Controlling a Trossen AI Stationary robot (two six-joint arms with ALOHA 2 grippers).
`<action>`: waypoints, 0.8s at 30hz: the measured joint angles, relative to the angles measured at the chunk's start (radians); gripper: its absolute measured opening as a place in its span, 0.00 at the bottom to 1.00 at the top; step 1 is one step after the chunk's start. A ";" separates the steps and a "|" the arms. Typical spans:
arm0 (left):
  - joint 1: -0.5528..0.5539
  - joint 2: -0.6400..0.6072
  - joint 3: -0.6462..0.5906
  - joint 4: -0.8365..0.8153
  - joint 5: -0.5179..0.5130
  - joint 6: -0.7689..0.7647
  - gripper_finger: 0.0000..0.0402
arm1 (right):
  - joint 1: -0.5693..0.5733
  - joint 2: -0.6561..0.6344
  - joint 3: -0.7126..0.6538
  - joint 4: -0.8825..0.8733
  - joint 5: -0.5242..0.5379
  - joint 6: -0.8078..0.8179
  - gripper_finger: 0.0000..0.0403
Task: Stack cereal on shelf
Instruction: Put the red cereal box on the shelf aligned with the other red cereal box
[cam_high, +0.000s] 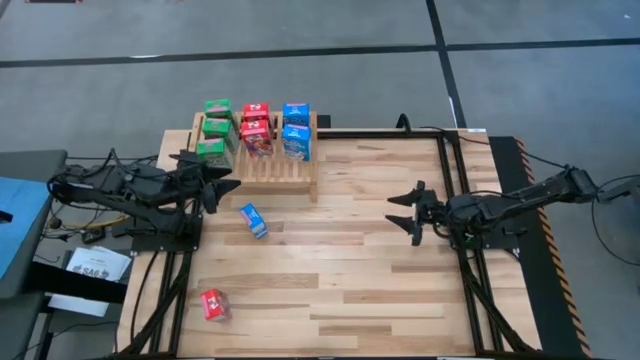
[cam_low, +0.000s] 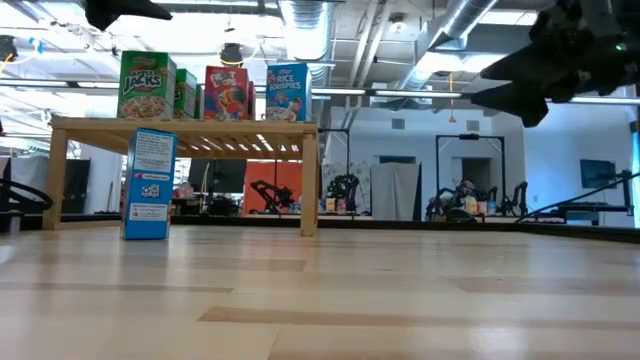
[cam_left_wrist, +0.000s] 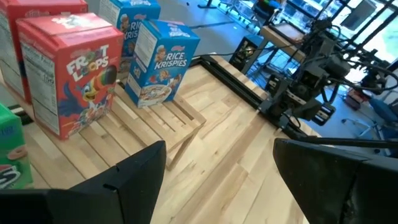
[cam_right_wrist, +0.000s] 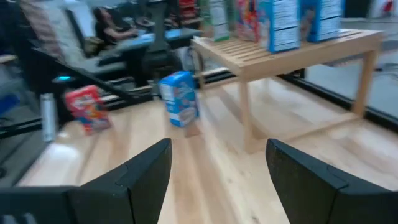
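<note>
The shelf (cam_high: 262, 162), a light wooden slatted rack, stands at the table's far side with several green, red and blue cereal boxes upright on its top (cam_low: 227, 93). A loose blue box (cam_high: 254, 220) stands on the planks in front of the shelf. A loose red box (cam_high: 213, 304) rests near the table's front left. My left gripper (cam_high: 228, 186) hovers open beside the shelf's left front corner, empty. My right gripper (cam_high: 402, 212) hovers open over the table's right half, pointing toward the boxes, empty.
Black frame rails (cam_high: 455, 190) run along the table's right and far edges. Bare planks (cam_high: 340, 270) lie between the two loose boxes and my right gripper. A person (cam_right_wrist: 109, 22) sits in the room beyond the table's left side.
</note>
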 joint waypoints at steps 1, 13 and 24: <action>0.000 0.001 0.000 -0.001 0.000 -0.006 0.71 | 0.000 -0.015 -0.015 0.011 -0.018 0.000 0.71; 0.000 0.028 0.000 0.005 -0.001 0.018 0.71 | -0.045 -0.186 -0.136 0.002 -0.039 -0.041 0.71; 0.000 -0.011 0.000 0.004 0.064 0.104 0.71 | -0.102 -0.225 -0.136 -0.132 -0.043 -0.057 0.71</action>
